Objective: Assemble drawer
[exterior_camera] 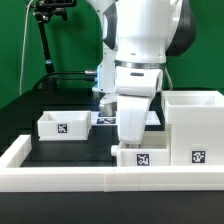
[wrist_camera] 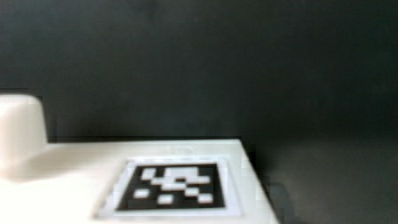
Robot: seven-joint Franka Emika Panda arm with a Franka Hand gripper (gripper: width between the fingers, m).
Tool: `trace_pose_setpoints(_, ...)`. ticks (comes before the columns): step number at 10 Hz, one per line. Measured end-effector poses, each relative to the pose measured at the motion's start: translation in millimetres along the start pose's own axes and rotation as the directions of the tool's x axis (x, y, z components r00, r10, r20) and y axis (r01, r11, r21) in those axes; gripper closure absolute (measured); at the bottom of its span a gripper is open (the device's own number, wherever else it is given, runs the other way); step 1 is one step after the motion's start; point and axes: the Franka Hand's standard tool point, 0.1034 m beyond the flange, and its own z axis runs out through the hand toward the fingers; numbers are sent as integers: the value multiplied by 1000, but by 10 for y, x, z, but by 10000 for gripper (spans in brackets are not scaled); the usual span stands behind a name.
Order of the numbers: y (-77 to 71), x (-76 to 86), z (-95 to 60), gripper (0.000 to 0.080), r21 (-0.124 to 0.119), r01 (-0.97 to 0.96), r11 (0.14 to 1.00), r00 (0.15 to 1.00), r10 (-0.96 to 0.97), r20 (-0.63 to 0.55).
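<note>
The large hollow white shell (exterior_camera: 195, 122) stands at the exterior view's right, with a tag on its front. One small white tray (exterior_camera: 64, 124) sits on the black table at the left. A second small tray (exterior_camera: 141, 156), also tagged, lies against the shell's left side near the front wall. My gripper (exterior_camera: 133, 138) reaches straight down onto this second tray, and its fingertips are hidden behind the tray. In the wrist view the tray's white face with its tag (wrist_camera: 175, 186) fills the near part of the picture, and a white block (wrist_camera: 18, 135) rises beside it. The fingers do not show there.
A long low white border wall (exterior_camera: 60, 178) runs along the front and up the left side. The marker board (exterior_camera: 104, 119) lies flat behind the arm. A black stand (exterior_camera: 42, 45) and cables are at the back left.
</note>
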Motion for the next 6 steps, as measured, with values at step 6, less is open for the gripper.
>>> trace_pose_setpoints(6,16,21,6,757,-29,8,1000,1000,-8,-13)
